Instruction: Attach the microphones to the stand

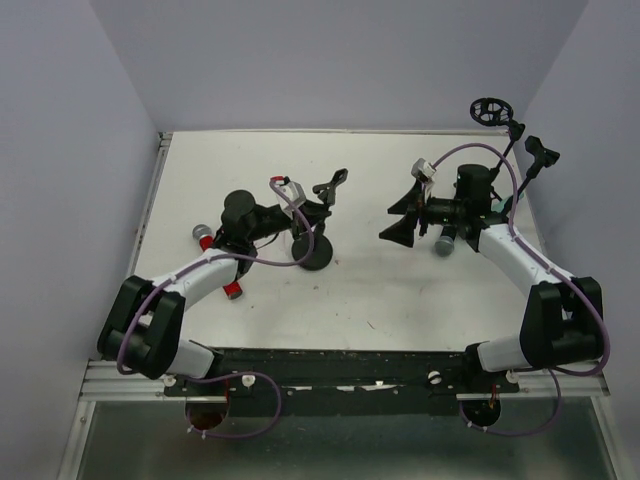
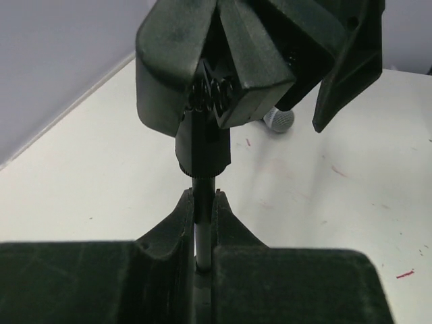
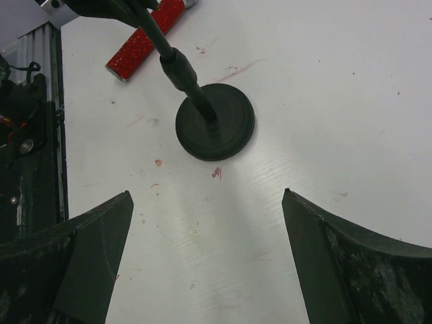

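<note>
A black mic stand with a round base (image 1: pixel 316 252) and a spring clip (image 1: pixel 331 185) stands at table centre. My left gripper (image 1: pixel 313 218) is shut on its thin pole (image 2: pixel 204 226), just under the clip (image 2: pixel 223 67). The red microphone (image 1: pixel 232 289) lies flat under my left arm, its grey mesh head (image 1: pixel 203 238) pointing away. The black microphone's grey head (image 1: pixel 445 243) shows under my right wrist. A sliver of the mint-green one (image 1: pixel 497 207) shows beside it. My right gripper (image 1: pixel 398 218) is open and empty, facing the stand base (image 3: pixel 214 121) and the red microphone (image 3: pixel 145 37).
A second black stand with a ring mount (image 1: pixel 488 110) and clips (image 1: pixel 541 152) stands at the far right corner. Grey walls close the table at left, back and right. A metal rail (image 1: pixel 330 385) runs along the near edge.
</note>
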Robot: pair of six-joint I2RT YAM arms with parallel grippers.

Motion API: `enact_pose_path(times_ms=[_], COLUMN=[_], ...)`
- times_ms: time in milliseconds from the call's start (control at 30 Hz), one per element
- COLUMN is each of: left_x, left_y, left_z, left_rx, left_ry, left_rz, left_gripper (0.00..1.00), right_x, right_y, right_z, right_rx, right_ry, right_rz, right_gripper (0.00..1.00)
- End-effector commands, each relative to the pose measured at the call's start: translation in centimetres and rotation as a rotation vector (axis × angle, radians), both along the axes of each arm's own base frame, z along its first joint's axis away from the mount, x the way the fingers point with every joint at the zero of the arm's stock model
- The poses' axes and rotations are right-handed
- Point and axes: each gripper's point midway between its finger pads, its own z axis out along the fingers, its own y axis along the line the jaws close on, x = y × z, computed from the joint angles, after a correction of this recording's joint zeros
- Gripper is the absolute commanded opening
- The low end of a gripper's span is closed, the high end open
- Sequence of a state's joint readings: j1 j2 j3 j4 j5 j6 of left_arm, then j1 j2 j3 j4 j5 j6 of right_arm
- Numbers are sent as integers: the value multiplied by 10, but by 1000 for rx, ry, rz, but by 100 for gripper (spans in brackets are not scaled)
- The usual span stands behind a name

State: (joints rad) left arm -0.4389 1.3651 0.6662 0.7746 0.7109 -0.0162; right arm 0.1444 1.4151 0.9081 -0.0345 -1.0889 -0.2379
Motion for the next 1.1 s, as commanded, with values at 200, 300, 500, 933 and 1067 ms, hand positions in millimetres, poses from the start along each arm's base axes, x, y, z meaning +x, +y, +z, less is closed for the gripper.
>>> enact_pose_path(times_ms=[200,300,500,933,1067], left_x=[-1,3,6,-8,-14], left_y=[-9,-5,11,73,113], left_z=[-18,-26,-27,-6,-16], left_rx=[22,23,-30,-205,-273], left_ry=[37,38,9,7,311], left_rz=[-222,-180,-35,341,596], left_gripper=[0,0,35,68,84], right_x=[-1,0,1,-1,1], right_y=[2,1,1,1,0], right_z=[1,0,-6,-3,-2], right_rx=[3,2,-4,-10,-20], right_ry=[-12,-9,11,-2,-15], right_rz=[28,28,27,36,25], right_gripper=[100,100,100,100,100])
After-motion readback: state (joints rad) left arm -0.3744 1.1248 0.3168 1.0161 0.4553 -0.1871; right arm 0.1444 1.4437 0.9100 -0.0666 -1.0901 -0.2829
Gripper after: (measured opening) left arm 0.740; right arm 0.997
